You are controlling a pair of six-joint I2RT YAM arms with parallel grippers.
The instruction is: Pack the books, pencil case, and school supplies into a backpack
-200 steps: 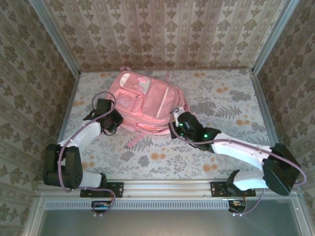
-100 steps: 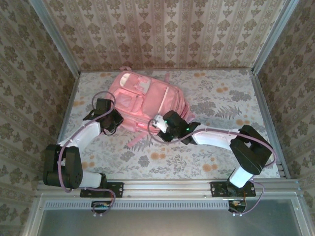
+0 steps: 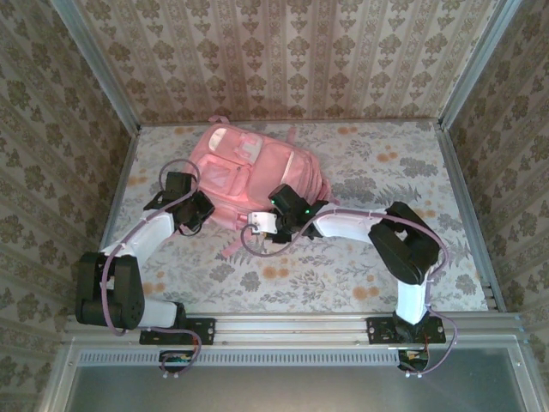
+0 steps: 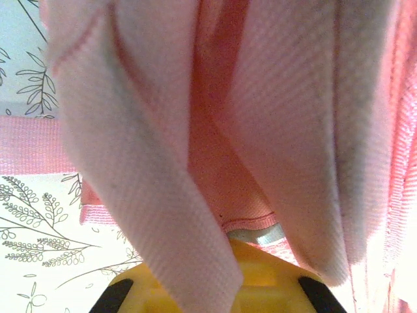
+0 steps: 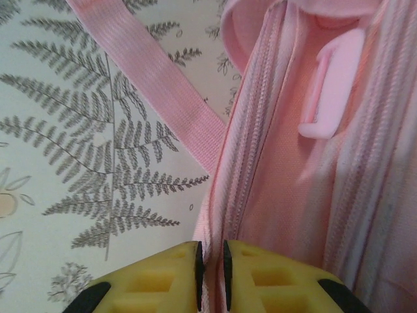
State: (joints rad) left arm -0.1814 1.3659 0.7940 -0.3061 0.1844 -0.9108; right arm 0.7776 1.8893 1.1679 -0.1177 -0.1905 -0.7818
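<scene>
Right end effector point(image 5: 210, 253) straddling edge of soft pink backpack point(image 3: 257, 167), ribbed weave

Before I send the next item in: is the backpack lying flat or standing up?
Lying flat. From above, the backpack rests on the table with its front pockets facing up.

The table point(image 3: 374, 273) has a pale surface printed with grey ferns, leaves and orange flowers. Three upright walls point(image 3: 283, 60) enclose it at the left, back and right, each papered in a beige damask pattern with vertical stripes. Metal corner posts point(image 3: 96, 69) join the walls. A metal rail point(image 3: 292, 324) runs along the near edge, with a grey panel point(image 3: 292, 382) below it. Lighting is soft and even.
</scene>
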